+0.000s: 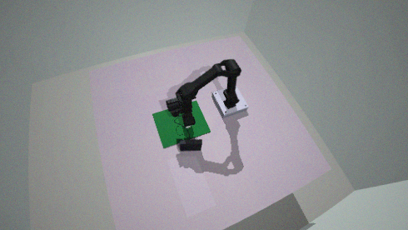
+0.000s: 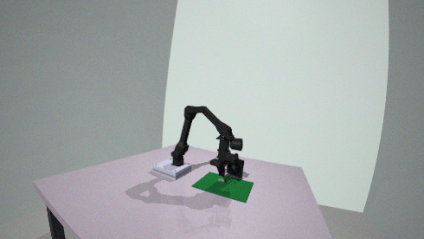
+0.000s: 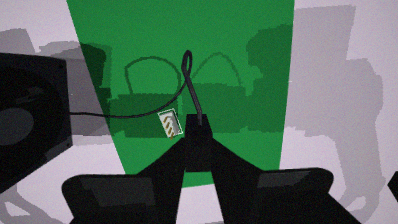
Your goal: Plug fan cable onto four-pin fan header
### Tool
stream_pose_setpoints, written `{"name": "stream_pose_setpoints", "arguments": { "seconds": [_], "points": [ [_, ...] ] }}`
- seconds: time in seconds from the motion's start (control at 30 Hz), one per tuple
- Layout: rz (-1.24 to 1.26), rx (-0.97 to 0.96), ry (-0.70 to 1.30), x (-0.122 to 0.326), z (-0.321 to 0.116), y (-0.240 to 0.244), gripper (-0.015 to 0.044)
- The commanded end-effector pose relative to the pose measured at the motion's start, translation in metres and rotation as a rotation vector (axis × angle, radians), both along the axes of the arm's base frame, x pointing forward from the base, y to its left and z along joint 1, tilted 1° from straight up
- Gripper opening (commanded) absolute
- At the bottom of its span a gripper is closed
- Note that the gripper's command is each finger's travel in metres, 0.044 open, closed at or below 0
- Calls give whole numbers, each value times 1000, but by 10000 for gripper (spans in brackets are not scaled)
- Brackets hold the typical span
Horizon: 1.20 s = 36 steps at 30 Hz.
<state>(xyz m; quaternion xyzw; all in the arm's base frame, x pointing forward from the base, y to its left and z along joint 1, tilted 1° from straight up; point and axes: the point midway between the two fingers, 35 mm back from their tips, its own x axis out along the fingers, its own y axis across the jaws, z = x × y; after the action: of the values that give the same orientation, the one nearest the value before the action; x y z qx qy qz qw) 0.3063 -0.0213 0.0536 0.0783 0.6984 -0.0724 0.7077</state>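
My gripper (image 3: 196,141) (image 1: 189,124) (image 2: 221,177) is shut on the black plug (image 3: 198,137) at the end of the fan's cable. It holds the plug above the green board (image 3: 225,25) (image 1: 164,133) (image 2: 242,195). The white four-pin header (image 3: 170,123) (image 1: 188,127) sits on the board, just left of the plug in the wrist view, and looks slightly turned relative to it. The black cable (image 3: 125,117) loops up from the plug and runs left to the black fan (image 3: 67,97) (image 1: 191,145) (image 2: 235,168). The plug's underside is hidden.
The fan stands upright by the board's edge, close beside the gripper. The arm's white base plate (image 1: 239,110) (image 2: 166,173) is on the pink table top (image 1: 137,187) (image 2: 108,216), off the board's other side. Shadows of the arm and cable fall over the board and table.
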Motion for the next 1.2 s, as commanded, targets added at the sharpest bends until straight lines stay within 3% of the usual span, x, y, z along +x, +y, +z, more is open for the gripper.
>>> {"name": "stream_pose_setpoints", "arguments": {
  "seconds": [0.0,0.2,1.17],
  "points": [
    [150,-1,0,0,0,16,0],
    [303,-1,-2,-1,0,33,0],
    [307,-1,-1,-7,1,33,0]
  ]
}}
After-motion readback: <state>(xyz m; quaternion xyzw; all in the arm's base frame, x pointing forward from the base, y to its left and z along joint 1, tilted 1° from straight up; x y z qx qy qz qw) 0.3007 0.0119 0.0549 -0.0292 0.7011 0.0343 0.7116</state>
